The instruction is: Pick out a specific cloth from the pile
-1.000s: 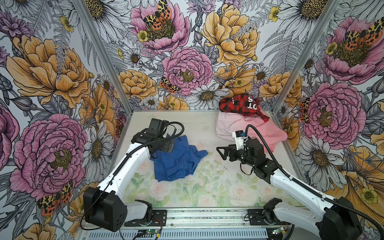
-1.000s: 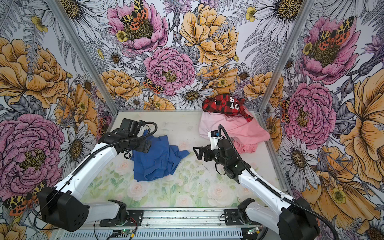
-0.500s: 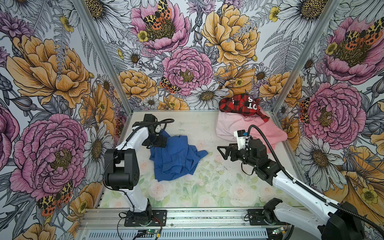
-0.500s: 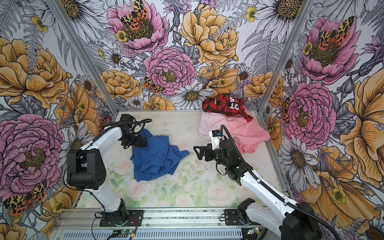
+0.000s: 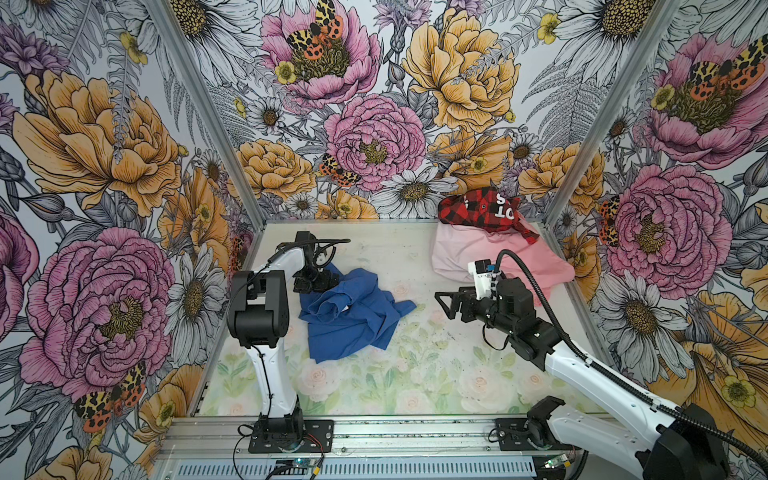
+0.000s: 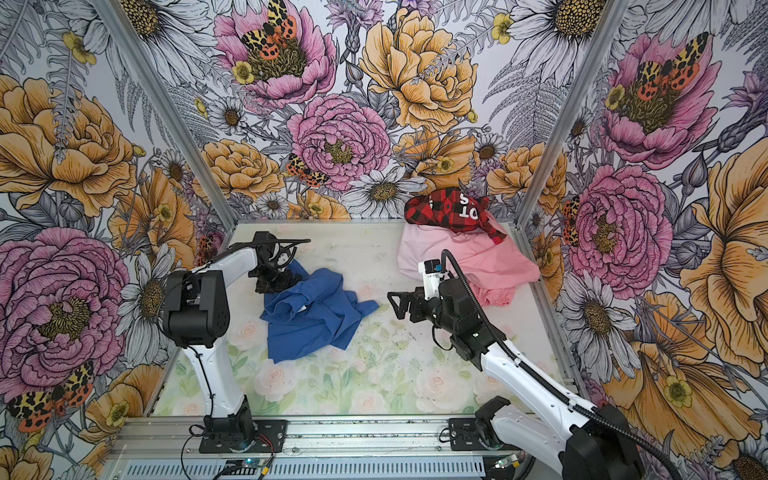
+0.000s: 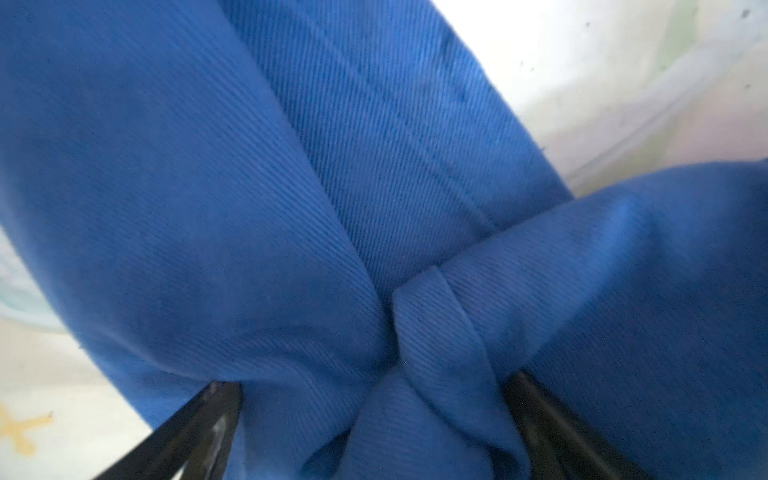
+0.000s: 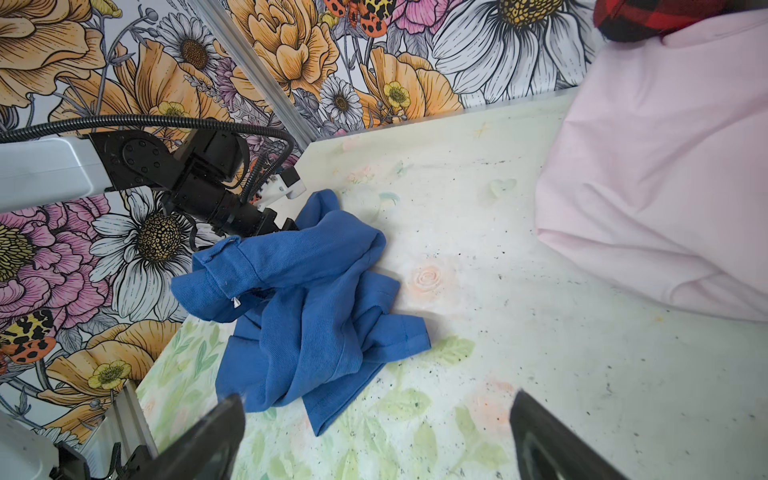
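Note:
The royal-blue cloth [image 5: 353, 320] [image 6: 316, 320] lies crumpled on the table, left of middle, apart from the pile. My left gripper [image 5: 316, 281] [image 6: 277, 283] is down at the cloth's far left end. Its jaws are open and straddle a bunched fold of blue fabric [image 7: 291, 208]. My right gripper [image 5: 446, 304] [image 6: 395, 303] hangs open over bare table right of the cloth [image 8: 311, 299], pointing toward it with nothing between its fingers. The pile sits at the back right: the red-and-black plaid garment [image 5: 482, 210] lies on pale pink [image 5: 465, 249] and salmon pink [image 5: 536, 266] ones.
Floral walls with aluminium corner posts [image 5: 208, 124] close in the table [image 5: 415, 374] on three sides. A metal rail [image 5: 415, 432] runs along the front. The left arm's black elbow [image 5: 257, 307] stands upright just left of the cloth. The pale pink garment [image 8: 665, 187] lies close beside my right gripper.
The left arm has folded up, its elbow now upright, and its gripper has drawn back to the cloth's far left end. The right gripper has barely moved.

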Controlling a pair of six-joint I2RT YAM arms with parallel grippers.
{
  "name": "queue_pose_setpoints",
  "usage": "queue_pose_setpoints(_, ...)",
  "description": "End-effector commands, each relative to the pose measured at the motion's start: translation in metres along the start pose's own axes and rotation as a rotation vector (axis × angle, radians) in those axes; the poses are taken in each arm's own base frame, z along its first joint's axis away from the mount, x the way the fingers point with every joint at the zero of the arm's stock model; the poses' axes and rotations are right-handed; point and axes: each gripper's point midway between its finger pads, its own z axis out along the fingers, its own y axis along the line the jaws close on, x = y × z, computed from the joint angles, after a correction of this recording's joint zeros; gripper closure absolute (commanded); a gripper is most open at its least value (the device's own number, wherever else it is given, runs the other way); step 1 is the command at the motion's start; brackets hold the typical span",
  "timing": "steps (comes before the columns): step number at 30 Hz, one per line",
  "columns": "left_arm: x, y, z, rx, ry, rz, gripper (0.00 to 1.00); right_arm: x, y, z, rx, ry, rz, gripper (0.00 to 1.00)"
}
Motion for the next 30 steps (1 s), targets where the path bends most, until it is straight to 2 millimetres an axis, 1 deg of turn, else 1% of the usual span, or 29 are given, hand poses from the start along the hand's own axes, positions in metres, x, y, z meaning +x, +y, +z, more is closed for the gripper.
queue_pose_setpoints(1, 0.016, -0.014, 0.031, 0.062, 0.075, 0.015, 0.14, -0.015, 0.008, -0.007, -0.006, -0.040, -0.014, 0.01)
queue_pose_setpoints(3, 0.018, -0.020, 0.033, 0.104, 0.097, 0.006, 0.34, -0.015, 0.007, -0.009, -0.003, -0.046, -0.012, 0.00)
queue_pose_setpoints(4, 0.018, -0.020, 0.032, 0.118, 0.107, -0.002, 0.46, -0.015, 0.007, -0.011, -0.003, -0.048, -0.012, 0.00)
queue_pose_setpoints(6, 0.016, -0.020, 0.028, 0.134, 0.121, -0.015, 0.76, -0.015, 0.006, -0.013, 0.002, -0.053, -0.012, 0.01)
queue_pose_setpoints(8, 0.011, -0.016, 0.018, 0.121, 0.110, -0.023, 0.99, -0.014, 0.006, -0.016, 0.005, -0.057, -0.012, 0.00)
queue_pose_setpoints(10, 0.003, -0.008, 0.000, 0.062, 0.072, -0.019, 1.00, -0.014, 0.006, -0.019, 0.010, -0.060, -0.011, 0.01)
queue_pose_setpoints(12, -0.009, 0.003, -0.029, -0.001, 0.001, -0.032, 1.00, -0.015, 0.005, -0.020, 0.014, -0.061, -0.013, 0.01)
queue_pose_setpoints(14, -0.026, 0.020, -0.070, -0.111, -0.103, -0.060, 1.00, -0.016, 0.006, -0.020, 0.015, -0.060, -0.016, 0.01)
queue_pose_setpoints(16, -0.041, 0.039, -0.120, -0.285, -0.216, -0.073, 1.00, -0.017, 0.005, -0.018, 0.021, -0.056, -0.016, 0.00)
queue_pose_setpoints(17, -0.044, 0.049, -0.136, -0.373, -0.243, -0.081, 1.00, -0.018, 0.005, -0.017, 0.021, -0.056, -0.016, 0.00)
queue_pose_setpoints(18, -0.048, 0.055, -0.170, -0.464, -0.312, -0.090, 1.00, -0.019, 0.005, -0.015, 0.022, -0.051, -0.016, 0.01)
queue_pose_setpoints(19, -0.050, 0.062, -0.193, -0.561, -0.353, -0.105, 1.00, -0.019, 0.006, -0.013, 0.020, -0.047, -0.016, 0.00)
queue_pose_setpoints(21, -0.049, 0.071, -0.229, -0.708, -0.411, -0.121, 1.00, -0.022, 0.008, -0.010, 0.012, -0.044, -0.013, 0.01)
queue_pose_setpoints(22, -0.050, 0.071, -0.242, -0.750, -0.439, -0.121, 1.00, -0.023, 0.009, -0.010, 0.009, -0.043, -0.012, 0.00)
queue_pose_setpoints(23, -0.049, 0.069, -0.248, -0.771, -0.454, -0.114, 1.00, -0.024, 0.010, -0.010, 0.007, -0.045, -0.011, 0.00)
queue_pose_setpoints(24, -0.048, 0.063, -0.252, -0.780, -0.466, -0.094, 1.00, -0.024, 0.011, -0.010, 0.005, -0.046, -0.013, 0.01)
queue_pose_setpoints(26, -0.045, 0.044, -0.251, -0.797, -0.468, -0.040, 1.00, -0.023, 0.010, -0.011, 0.008, -0.050, -0.013, 0.01)
queue_pose_setpoints(28, -0.039, 0.010, -0.244, -0.795, -0.485, 0.052, 1.00, -0.021, 0.008, -0.013, 0.014, -0.055, -0.010, 0.01)
queue_pose_setpoints(30, -0.030, -0.024, -0.233, -0.726, -0.503, 0.103, 1.00, -0.019, 0.006, -0.016, 0.019, -0.060, -0.004, 0.01)
